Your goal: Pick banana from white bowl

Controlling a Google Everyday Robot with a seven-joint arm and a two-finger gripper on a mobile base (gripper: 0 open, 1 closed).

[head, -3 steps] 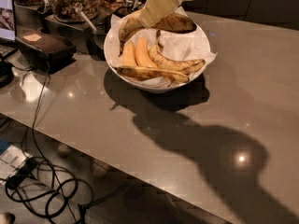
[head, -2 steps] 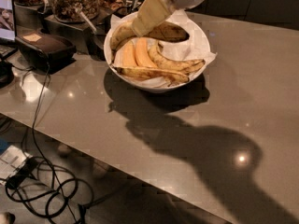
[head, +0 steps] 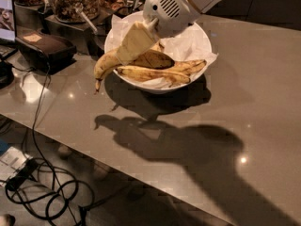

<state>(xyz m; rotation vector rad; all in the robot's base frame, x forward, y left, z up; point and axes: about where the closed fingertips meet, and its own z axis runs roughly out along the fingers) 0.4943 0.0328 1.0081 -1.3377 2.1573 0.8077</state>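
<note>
No writing, brand or number can be read. The screen (head: 5, 13) at the left edge and the pale tag on the dark box (head: 47, 48) are illegible. The gripper (head: 128, 53) is over the bowl's (head: 141, 85) left rim, clamped on the banana (head: 106, 65).

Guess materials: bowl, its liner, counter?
Bowl: smooth, even white, probably ceramic or melamine; the look doesn't settle which.
Liner: thin white paper, crinkled, with edges poking past the rim.
Counter: grey polished stone or laminate, glossy enough to show lamp glints.
The gripper, over the bowl's left rim, holds the banana; its cover looks matte beige.
</note>
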